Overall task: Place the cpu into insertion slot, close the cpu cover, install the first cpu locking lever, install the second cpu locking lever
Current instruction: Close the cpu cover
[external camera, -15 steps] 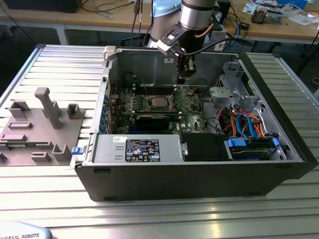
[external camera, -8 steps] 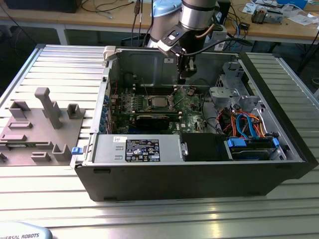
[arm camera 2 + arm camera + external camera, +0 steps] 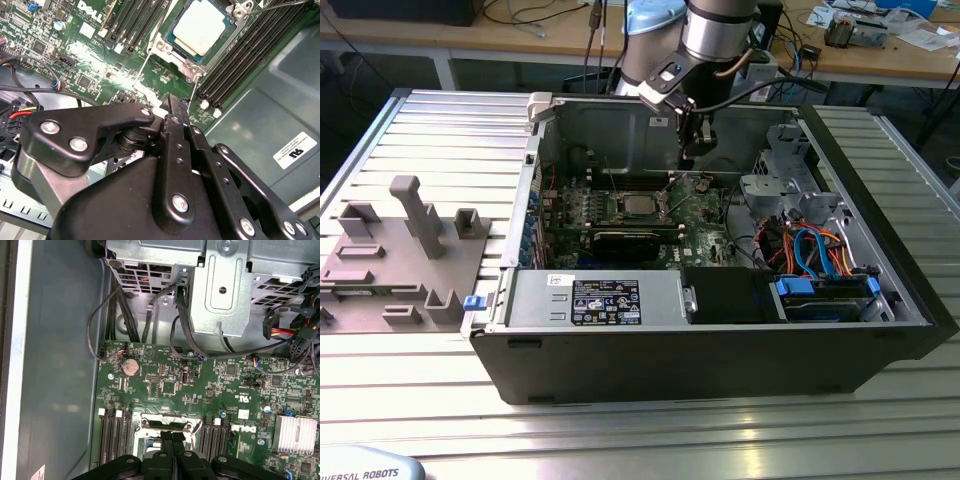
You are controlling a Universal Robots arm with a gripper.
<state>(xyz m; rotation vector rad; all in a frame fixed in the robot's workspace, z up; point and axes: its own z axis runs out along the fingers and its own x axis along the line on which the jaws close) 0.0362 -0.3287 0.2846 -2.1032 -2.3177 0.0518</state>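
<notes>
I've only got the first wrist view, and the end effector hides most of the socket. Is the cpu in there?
Observer: Yes. In the second wrist view the cpu lies flat in the insertion slot, silver top up.
Operator: And seen from outside?
Observer: In the exterior view the end effector hangs inside the case, toward the exterior view's right of the cpu.
Operator: Anything beside the case?
Observer: A grey fixture block, at the exterior view's left.
</notes>
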